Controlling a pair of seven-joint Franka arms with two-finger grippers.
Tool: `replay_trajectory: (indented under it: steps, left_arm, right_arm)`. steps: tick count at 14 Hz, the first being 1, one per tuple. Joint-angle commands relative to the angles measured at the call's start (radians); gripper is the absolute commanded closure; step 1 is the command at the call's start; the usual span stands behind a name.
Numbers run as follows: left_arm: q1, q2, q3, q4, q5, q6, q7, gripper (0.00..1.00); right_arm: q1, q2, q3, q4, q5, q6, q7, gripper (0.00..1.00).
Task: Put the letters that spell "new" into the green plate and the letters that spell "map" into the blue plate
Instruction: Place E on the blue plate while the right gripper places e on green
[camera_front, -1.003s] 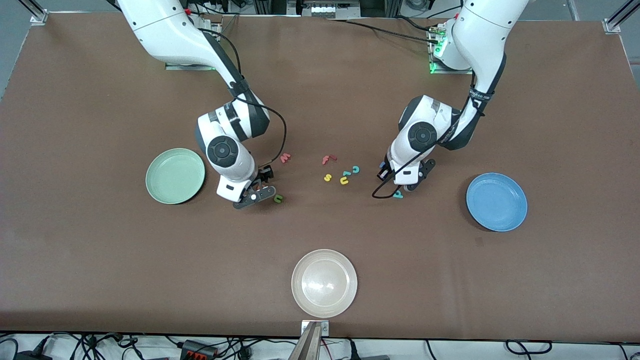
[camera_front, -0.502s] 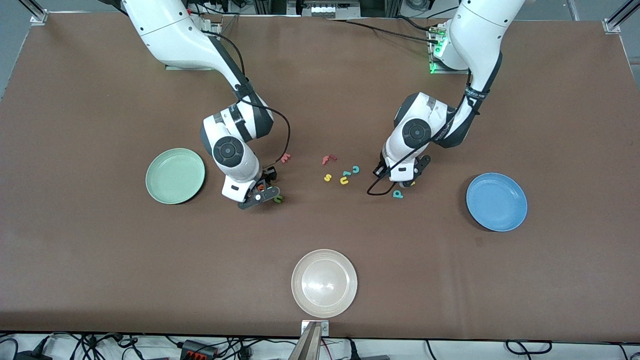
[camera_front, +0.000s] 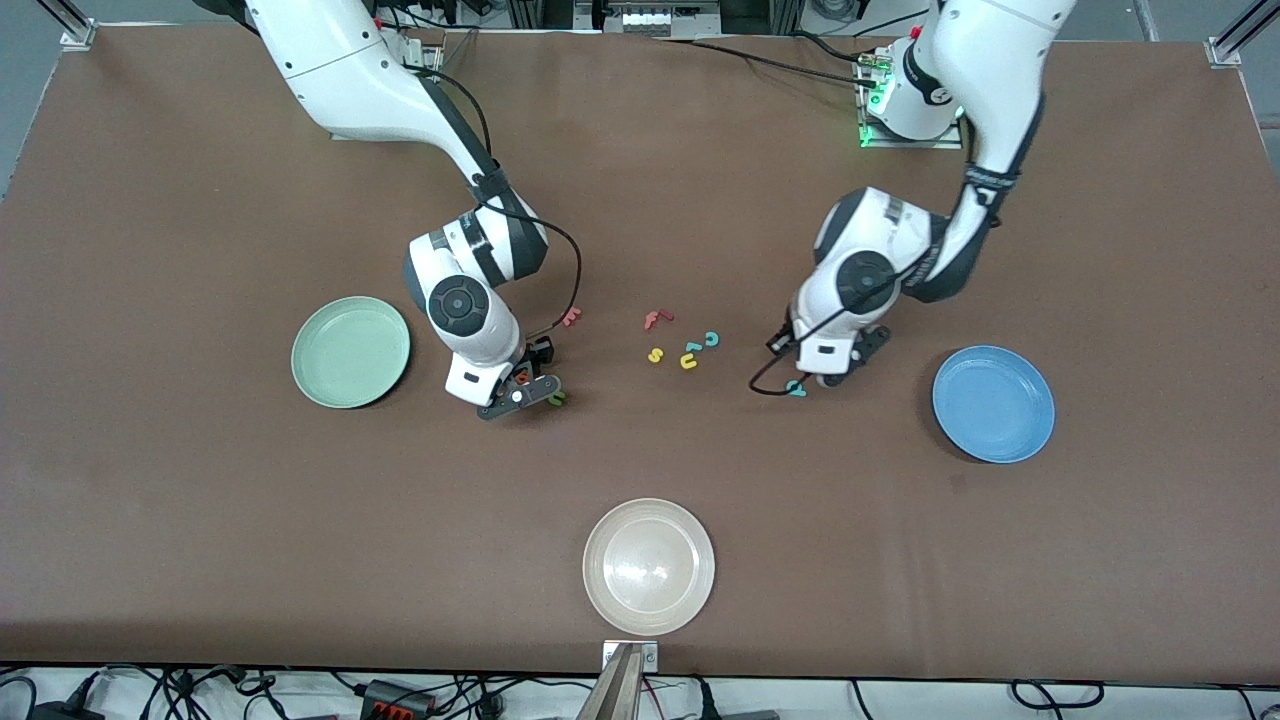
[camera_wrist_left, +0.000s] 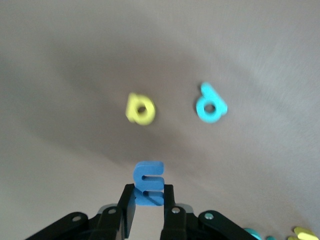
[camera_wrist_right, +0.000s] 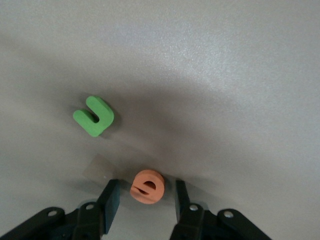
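My left gripper (camera_wrist_left: 149, 194) is shut on the blue "m" (camera_wrist_left: 149, 181), which stands on edge between its fingers. It hangs over the yellow "a" (camera_wrist_left: 140, 108) and the teal "p" (camera_wrist_left: 210, 104). In the front view this gripper (camera_front: 828, 376) hides the "a" and only part of the "p" (camera_front: 796, 389) shows. My right gripper (camera_wrist_right: 145, 190) is low at the table, open, with the orange "e" (camera_wrist_right: 148, 186) between its fingers and a gap on each side. The green "n" (camera_wrist_right: 94, 116) lies beside it. The red-pink "w" (camera_front: 571, 316) lies farther from the front camera. Both the green plate (camera_front: 350, 352) and the blue plate (camera_front: 993, 403) hold nothing.
Between the two grippers lie a red "f" (camera_front: 657, 319), a yellow "s" (camera_front: 655, 355), a yellow "u" (camera_front: 688, 362) and a teal "c" (camera_front: 711, 339). A whitish-beige plate (camera_front: 648, 566) sits near the table's front edge.
The left gripper has shut on the blue "m" and shifted toward the blue plate. The right gripper's fingers have drawn closer round the orange "e".
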Motion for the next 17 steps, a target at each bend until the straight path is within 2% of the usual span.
replay_trajectory:
  steps: [1,3,4,7,9,10,11,13,14,15,16,17]
  left_arm:
    - [0.072,-0.029,-0.002,0.043,0.058,-0.084,0.173,0.93]
    - [0.127,-0.027,-0.004,0.083,0.164,-0.133,0.294,0.92]
    - [0.15,-0.027,-0.002,0.094,0.194,-0.136,0.354,0.92]
    - [0.272,-0.015,-0.004,0.094,0.277,-0.124,0.66,0.91]
    - [0.311,-0.004,-0.001,0.096,0.281,-0.118,0.828,0.91]
    - [0.337,0.015,-0.001,0.096,0.303,-0.107,0.872,0.91]
    - [0.365,0.034,-0.002,0.096,0.342,-0.08,0.9,0.91]
    - [0.399,0.078,-0.004,0.091,0.357,-0.014,0.967,0.89]
    - [0.406,0.092,-0.004,0.091,0.359,0.001,0.989,0.84]
    - [0.408,0.097,-0.004,0.093,0.357,0.005,0.991,0.58]
    - [0.408,0.095,-0.005,0.093,0.357,0.003,0.983,0.01]
    - [0.414,0.088,-0.011,0.094,0.357,0.0,0.988,0.0]
  right_arm:
    - [0.01,0.014,-0.006,0.016,0.0,0.009,0.0,0.7]
    - [0.008,0.014,-0.006,0.016,-0.002,0.008,-0.002,0.89]
    - [0.008,0.013,-0.007,0.014,0.0,0.006,0.005,0.94]
    - [-0.022,-0.047,-0.017,0.006,0.003,-0.011,0.0,0.97]
    - [-0.067,-0.107,-0.029,0.002,0.003,-0.079,0.008,0.96]
    - [-0.07,-0.128,-0.056,-0.012,0.0,-0.109,0.032,0.96]
    - [-0.073,-0.16,-0.117,-0.038,-0.003,-0.115,0.037,0.97]
    - [-0.079,-0.222,-0.171,-0.146,-0.003,-0.12,0.034,0.98]
    - [-0.081,-0.248,-0.205,-0.19,-0.003,-0.121,0.026,0.98]
    - [-0.079,-0.262,-0.233,-0.223,-0.003,-0.124,0.022,0.98]
    - [-0.079,-0.269,-0.253,-0.239,-0.003,-0.15,0.017,0.98]
    - [-0.081,-0.27,-0.265,-0.244,-0.003,-0.203,0.021,0.98]
